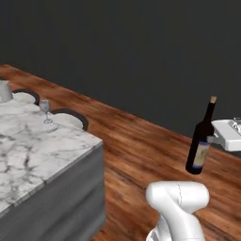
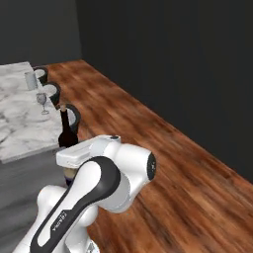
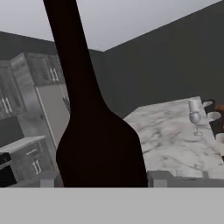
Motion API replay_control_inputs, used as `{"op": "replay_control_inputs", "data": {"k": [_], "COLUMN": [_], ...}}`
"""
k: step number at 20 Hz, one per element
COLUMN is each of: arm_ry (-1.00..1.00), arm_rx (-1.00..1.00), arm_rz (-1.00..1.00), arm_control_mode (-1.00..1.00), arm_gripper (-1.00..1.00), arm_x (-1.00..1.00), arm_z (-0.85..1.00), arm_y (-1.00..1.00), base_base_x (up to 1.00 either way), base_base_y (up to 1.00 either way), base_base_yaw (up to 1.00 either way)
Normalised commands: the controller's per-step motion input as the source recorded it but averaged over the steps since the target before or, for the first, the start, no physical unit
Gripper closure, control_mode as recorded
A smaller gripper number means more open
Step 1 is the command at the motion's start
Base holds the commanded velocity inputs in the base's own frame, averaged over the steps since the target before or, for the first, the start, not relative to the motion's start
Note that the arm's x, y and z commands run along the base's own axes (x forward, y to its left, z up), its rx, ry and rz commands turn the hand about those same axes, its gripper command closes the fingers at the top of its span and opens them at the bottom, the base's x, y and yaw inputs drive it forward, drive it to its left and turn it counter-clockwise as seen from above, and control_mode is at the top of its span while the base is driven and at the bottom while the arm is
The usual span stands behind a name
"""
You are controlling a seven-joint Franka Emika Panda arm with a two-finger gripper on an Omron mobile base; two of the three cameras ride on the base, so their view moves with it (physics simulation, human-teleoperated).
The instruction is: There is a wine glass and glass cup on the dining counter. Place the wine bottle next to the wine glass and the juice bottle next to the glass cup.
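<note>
The wine bottle [image 1: 201, 142] was seen at the right of the left base view, upright with a slight lean, lifted clear of the wooden floor [image 1: 141, 150] and gripped about its upper body by the pincer [image 1: 212, 139], whose white hand entered from the right edge. In the hand view the dark bottle [image 3: 94, 131] was shown close up between the two grey fingertips [image 3: 159, 178] at the bottom of the frame, so the pincer was judged closed on the wine bottle. In the right base view the bottle [image 2: 65, 133] was partly covered by the white arm at lower left, with its neck and tan cork rising above it. The bench [image 1: 33, 146], a white marble slab with grey veins, was placed at the left of the left base view, well apart from the bottle. The wine glass [image 1: 45, 111] was stood near the bench's far edge, in the upper left of that frame, and the glass cup [image 1: 4, 90] was found further left at the frame's edge. Both were also seen in the upper left of the right base view, the wine glass [image 2: 42, 103] below the glass cup [image 2: 31, 80]. Black stools [image 1: 70, 117] were set along the bench's far side. Grey cabinets [image 3: 26, 96] were visible at the left of the hand view.
</note>
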Motion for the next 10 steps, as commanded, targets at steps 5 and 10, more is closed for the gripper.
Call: {"op": "replay_control_inputs", "data": {"k": [5, 10], "arm_ry": [0.00, 0.00], "arm_rx": [0.00, 0.00], "arm_rz": [0.00, 0.00], "arm_control_mode": [1.00, 1.00], "arm_gripper": [1.00, 1.00], "arm_x": [0.00, 0.00], "arm_z": [0.00, 0.00], "arm_y": [0.00, 0.00], "base_base_x": [1.00, 1.00], "base_base_y": [-0.17, -0.24], "base_base_yaw": [0.41, 0.46]}}
